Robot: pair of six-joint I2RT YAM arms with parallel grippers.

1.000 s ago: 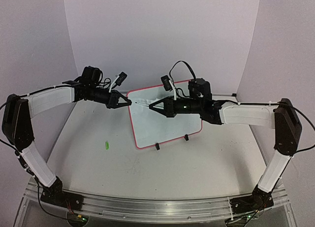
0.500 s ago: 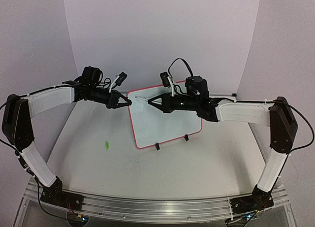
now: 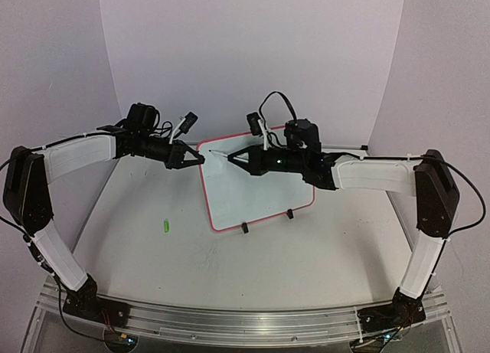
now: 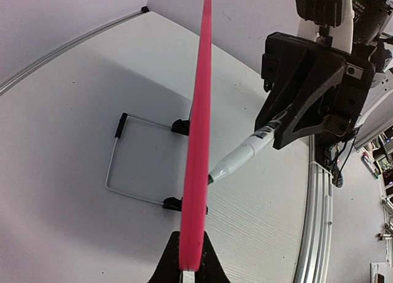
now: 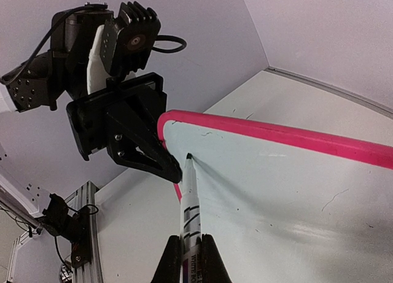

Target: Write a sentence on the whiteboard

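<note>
Print on the marker barrel is the only text showing.
The marker (image 5: 189, 218), its tip pointing at the upper left corner of the whiteboard (image 5: 282, 178), is carrying black lettering along its barrel. It is reading roughly "WHIT" before running out of the right wrist view. Smaller print beside it is blurring past reading.

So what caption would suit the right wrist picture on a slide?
Right gripper holds a marker, tip at the whiteboard's corner, beside the left gripper clamping the rim.

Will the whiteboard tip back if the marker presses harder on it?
Probably not much: the left gripper clamps the whiteboard by its rim at an upper corner. Alone it would likely tip easily, standing on a thin wire stand. It looks thin edge-on, so the marker may flex it slightly.
</note>
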